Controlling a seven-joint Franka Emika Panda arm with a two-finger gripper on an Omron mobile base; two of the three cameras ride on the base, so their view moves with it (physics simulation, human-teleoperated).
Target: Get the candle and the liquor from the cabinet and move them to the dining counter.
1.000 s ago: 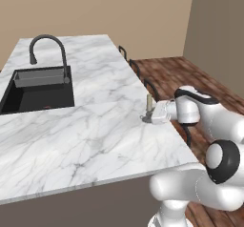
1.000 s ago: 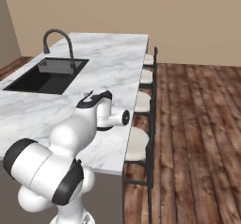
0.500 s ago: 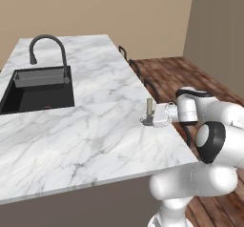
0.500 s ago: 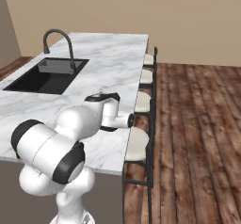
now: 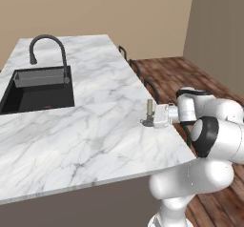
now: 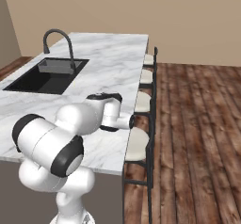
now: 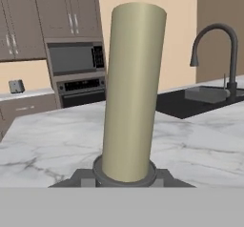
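- One candle (image 5: pixel 149 108), cream-yellow, in its grey holder: held in my gripper (image 5: pixel 151 120), whose jaws are closed on the holder's base; in the hand view it stands right before the camera, leaning slightly.
- Position: near the right edge of the dining counter (image 5: pixel 95 126), on the stool side, at the near end, well apart from the black sink (image 5: pixel 38 88) and gooseneck tap (image 5: pixel 47 54) at the far left.
- Change over the last second: the candle has barely shifted over the marble; my elbow has swung round and forward, and the jaws have kept their squeeze unchanged.
- Contact: I cannot tell whether the holder's base is touching the marble, since my own hand hides the underside.
- Reading for the task: how much of the carry of the candle is left I cannot tell; it is to end with the base settled flat and the jaws letting go.
- Item outstanding: the liquor, yet to be fetched from the cabinet (image 7: pixel 28 18), whose dark doors stand far across the room.
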